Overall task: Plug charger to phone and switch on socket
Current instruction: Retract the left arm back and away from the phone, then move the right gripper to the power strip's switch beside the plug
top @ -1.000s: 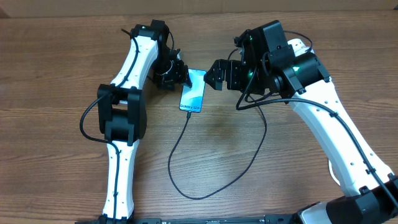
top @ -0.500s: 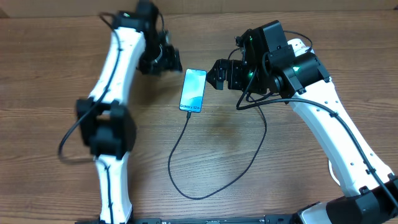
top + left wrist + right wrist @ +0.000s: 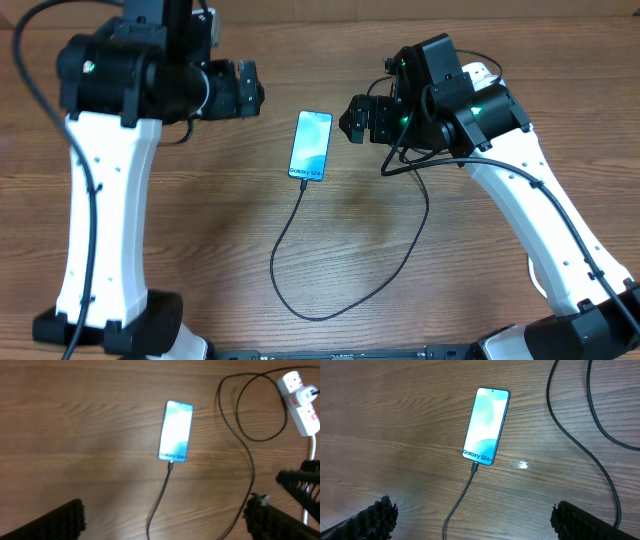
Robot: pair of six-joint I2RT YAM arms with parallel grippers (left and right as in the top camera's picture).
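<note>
The phone [image 3: 311, 146] lies flat, screen up, mid counter [image 3: 220, 285], and the charger [image 3: 471, 474] looks seated in its near edge. The socket [image 3: 300, 400] waits far right. Left and right jaws gape wide, empty, presumably freed for the switch.

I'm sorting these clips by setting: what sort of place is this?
Probably a robotics lab or test bench: two white robot arms stand at a wood-grain table that holds only a phone, its black cable and a white power strip.
</note>
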